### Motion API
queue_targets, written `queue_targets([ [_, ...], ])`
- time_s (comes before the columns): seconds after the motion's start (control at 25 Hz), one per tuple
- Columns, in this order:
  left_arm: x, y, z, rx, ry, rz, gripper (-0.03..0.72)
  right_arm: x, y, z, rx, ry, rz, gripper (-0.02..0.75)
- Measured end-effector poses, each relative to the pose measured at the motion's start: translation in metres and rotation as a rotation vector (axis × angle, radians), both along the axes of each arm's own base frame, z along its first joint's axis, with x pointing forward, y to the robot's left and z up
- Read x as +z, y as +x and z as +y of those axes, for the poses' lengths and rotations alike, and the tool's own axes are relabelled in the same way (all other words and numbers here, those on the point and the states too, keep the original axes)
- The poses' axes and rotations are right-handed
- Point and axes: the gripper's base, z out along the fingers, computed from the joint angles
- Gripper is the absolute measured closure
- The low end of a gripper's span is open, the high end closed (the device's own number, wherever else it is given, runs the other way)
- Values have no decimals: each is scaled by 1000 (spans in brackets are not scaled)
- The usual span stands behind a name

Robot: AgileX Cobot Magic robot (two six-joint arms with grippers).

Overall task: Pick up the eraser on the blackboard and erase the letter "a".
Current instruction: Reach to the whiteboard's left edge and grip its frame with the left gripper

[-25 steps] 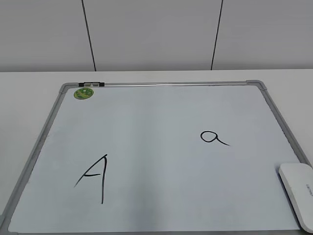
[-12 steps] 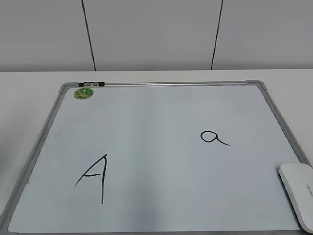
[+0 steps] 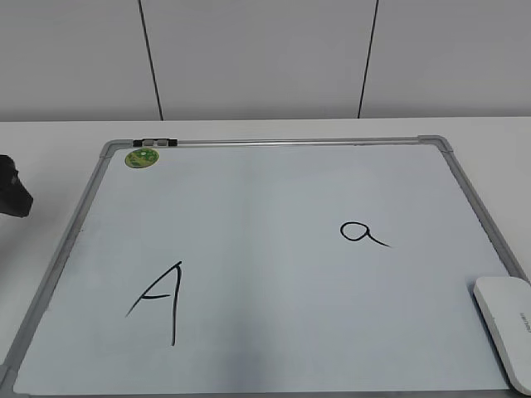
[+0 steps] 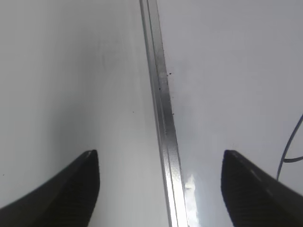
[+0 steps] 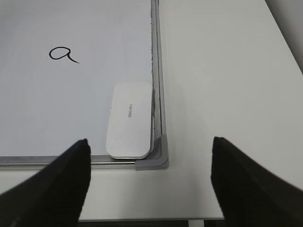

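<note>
The blackboard [image 3: 274, 149] lies flat on the table. The eraser [image 3: 506, 327] rests on its near right corner, and also shows in the right wrist view [image 5: 129, 120], lettering up. The letter "a" [image 3: 362, 233] is on the board's right half, up and left of the eraser, and shows in the right wrist view [image 5: 62, 53]. My right gripper [image 5: 150, 142] is open and empty, above the table just before the board's corner and the eraser. My left gripper [image 4: 158, 158] is open and empty over the board's left frame rail [image 4: 158, 94]; it shows at the exterior view's left edge [image 3: 12, 197].
A larger capital "A" [image 3: 159, 298] is drawn on the board's left half; one stroke of it shows in the left wrist view [image 4: 289, 151]. A green round sticker [image 3: 141, 158] sits at the far left corner. White table [image 5: 222, 94] lies right of the board, with its front edge near.
My left gripper has come into the exterior view at the left edge, beside the board's left rail. The eraser and the letters have not moved.
</note>
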Motion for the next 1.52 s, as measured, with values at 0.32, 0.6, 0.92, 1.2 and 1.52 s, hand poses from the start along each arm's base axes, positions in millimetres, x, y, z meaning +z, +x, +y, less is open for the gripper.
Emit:
queue_targets([
  [0.32,-10,51,-10,-69,-16,186,105,0,0,0,0,0,0,151],
  [0.6,-27,77,-11,-99,-30,321,193,0,0,0,0,0,-3,150],
  [0.92,-60,99,6,-83,-147,428,244,0,0,0,0,0,-3,151],
  [1.2,-78,115,15,-83,-220,449,342,0,0,0,0,0,-3,150],
  [1.52,-97,122,28,-46,-278,477,405,0,0,0,0,0,-3,151],
])
